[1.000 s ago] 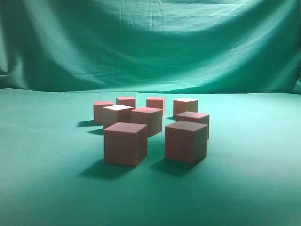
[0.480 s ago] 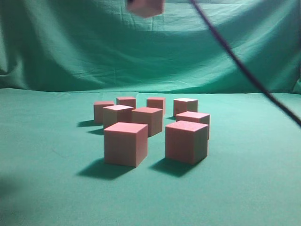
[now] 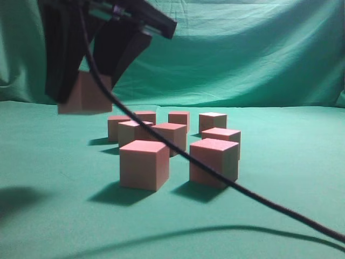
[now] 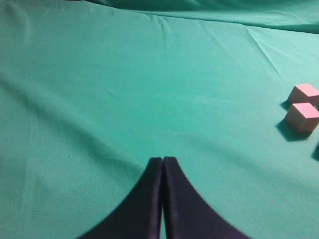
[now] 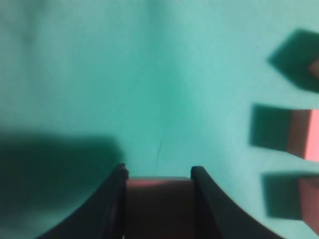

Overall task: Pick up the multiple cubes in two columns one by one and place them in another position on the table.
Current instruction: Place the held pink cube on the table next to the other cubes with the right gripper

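Fingers (image 5: 117, 209) of our right gripper (image 3: 89, 86) clamp one cube (image 3: 89, 97), held level above the worktop (image 3: 291, 162), left of the other cubes (image 3: 175, 143) in a loose cluster. Our left gripper (image 4: 162, 167) fingers are pressed together, empty.

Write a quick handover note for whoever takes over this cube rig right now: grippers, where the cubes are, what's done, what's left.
Right gripper: shut on one held cube, carried above the table at the left of the exterior view, clear of the group.
Left gripper: shut, empty, over bare cloth away from the group.
Cubes: nine stand on the table in a loose cluster; the nearest two are the front left cube and the front right cube.
Done: one cube lifted; the cubes in the group are already placed.
Left: set this cube down at the new spot, then move any still unplaced one by one.
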Motion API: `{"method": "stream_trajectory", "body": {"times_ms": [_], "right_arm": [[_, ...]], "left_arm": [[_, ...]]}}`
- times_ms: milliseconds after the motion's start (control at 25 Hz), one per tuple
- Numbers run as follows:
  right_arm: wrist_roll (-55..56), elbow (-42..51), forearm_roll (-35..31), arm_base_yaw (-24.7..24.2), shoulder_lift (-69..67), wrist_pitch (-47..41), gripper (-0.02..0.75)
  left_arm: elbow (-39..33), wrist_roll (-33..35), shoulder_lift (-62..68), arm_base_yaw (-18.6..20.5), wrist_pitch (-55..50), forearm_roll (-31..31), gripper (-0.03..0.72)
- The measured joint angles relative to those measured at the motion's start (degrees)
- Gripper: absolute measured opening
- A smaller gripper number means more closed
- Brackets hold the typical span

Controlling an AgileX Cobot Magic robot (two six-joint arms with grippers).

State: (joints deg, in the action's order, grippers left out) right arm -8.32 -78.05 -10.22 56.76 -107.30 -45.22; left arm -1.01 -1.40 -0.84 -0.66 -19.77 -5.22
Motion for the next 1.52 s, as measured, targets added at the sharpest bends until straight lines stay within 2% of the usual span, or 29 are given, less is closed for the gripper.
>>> {"method": "stream_trajectory", "body": {"times_ms": [1000, 1520], "right_arm": [[7.81, 0.0, -0.69, 0.45, -6.52, 4.53, 0.267], [10.2, 0.0, 2.36, 0.53, -6.76, 4.42, 0.267]], "left_arm": [[0.0, 0.0, 0.0, 0.0, 0.0, 0.0, 0.0], [0.0, 0.0, 0.0, 0.0, 0.0, 0.0, 0.0]]}}
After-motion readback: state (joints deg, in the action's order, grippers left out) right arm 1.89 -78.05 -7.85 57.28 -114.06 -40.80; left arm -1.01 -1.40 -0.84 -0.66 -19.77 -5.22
